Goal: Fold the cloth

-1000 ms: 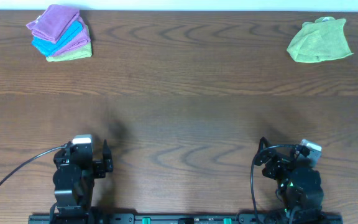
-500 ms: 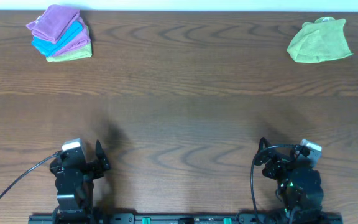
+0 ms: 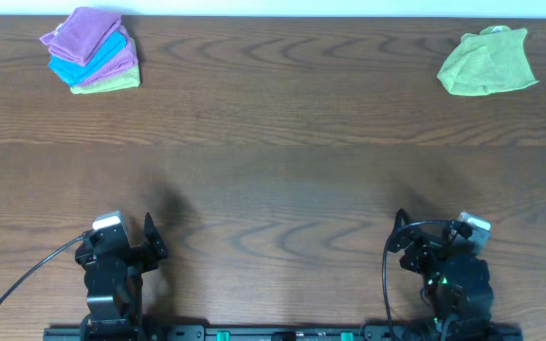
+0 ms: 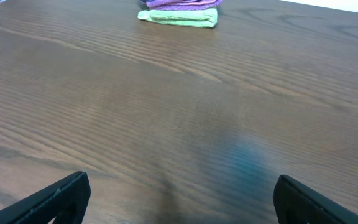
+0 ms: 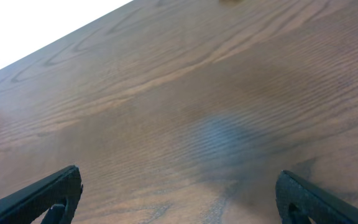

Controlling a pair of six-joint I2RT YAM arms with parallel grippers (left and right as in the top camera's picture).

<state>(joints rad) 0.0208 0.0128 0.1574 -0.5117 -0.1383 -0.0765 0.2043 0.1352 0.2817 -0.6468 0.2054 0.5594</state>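
Note:
A crumpled green cloth (image 3: 487, 62) lies unfolded at the far right of the wooden table. A stack of folded cloths (image 3: 93, 49), purple, blue and green, sits at the far left; its lower edge shows at the top of the left wrist view (image 4: 179, 12). My left gripper (image 3: 152, 239) is open and empty near the table's front left; its fingertips show wide apart in the left wrist view (image 4: 179, 199). My right gripper (image 3: 408, 246) is open and empty near the front right, fingertips wide apart in the right wrist view (image 5: 179, 196). Both are far from the green cloth.
The brown wooden table (image 3: 273, 161) spans the whole view, with its white far edge at the top. Black cables run from both arm bases at the front edge.
The left arm has drawn back toward the front edge and turned slightly. The right arm has not moved. The cloths lie as before.

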